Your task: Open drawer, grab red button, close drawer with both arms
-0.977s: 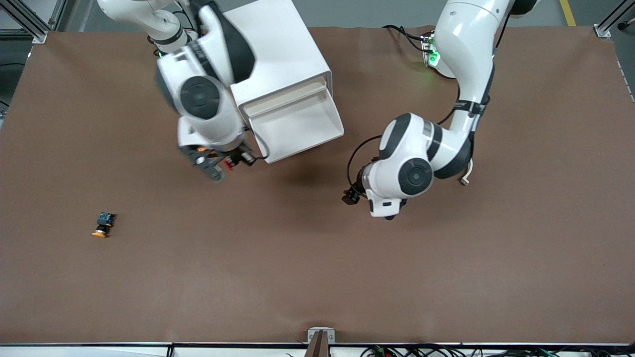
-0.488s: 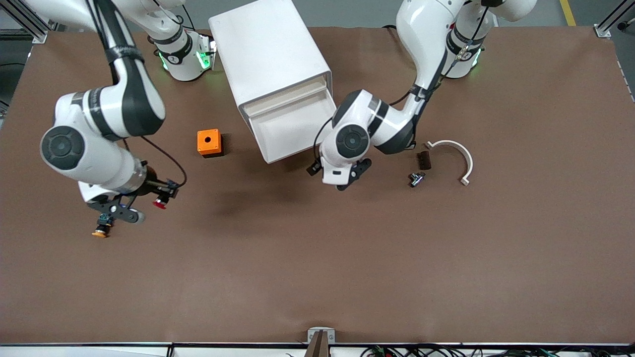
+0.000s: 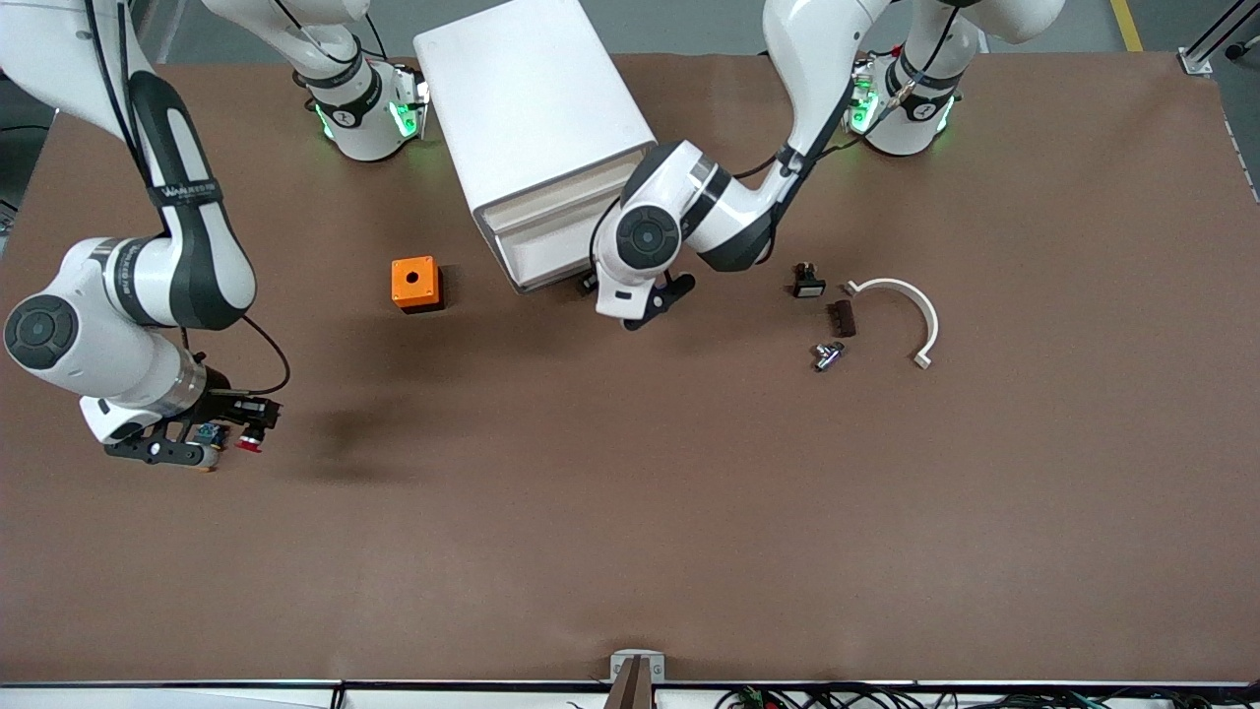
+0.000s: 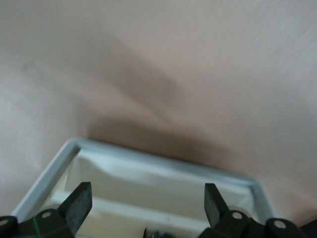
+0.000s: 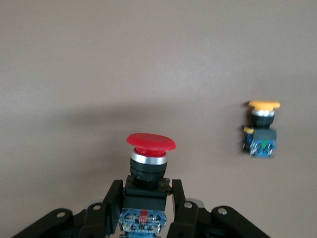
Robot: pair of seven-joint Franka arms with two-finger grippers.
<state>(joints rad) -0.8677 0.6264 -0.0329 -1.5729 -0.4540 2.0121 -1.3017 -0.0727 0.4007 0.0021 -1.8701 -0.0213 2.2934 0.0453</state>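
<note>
Red mushroom-capped button (image 5: 150,163) sits clamped in your right gripper (image 3: 246,428) over bare table beside the orange-capped button (image 5: 261,130); your left gripper (image 4: 147,210), fingers spread, faces the nearly shut white cabinet drawer (image 3: 536,256): finish pushing it home.

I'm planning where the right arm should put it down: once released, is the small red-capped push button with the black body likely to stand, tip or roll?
The small red-capped push button looks rigid and light, held steady by the right gripper fingers on its black body. Its wide mushroom cap probably makes it top-heavy. The similar orange-yellow-capped button lies on its side on the brown table, so tipping seems likely.
</note>
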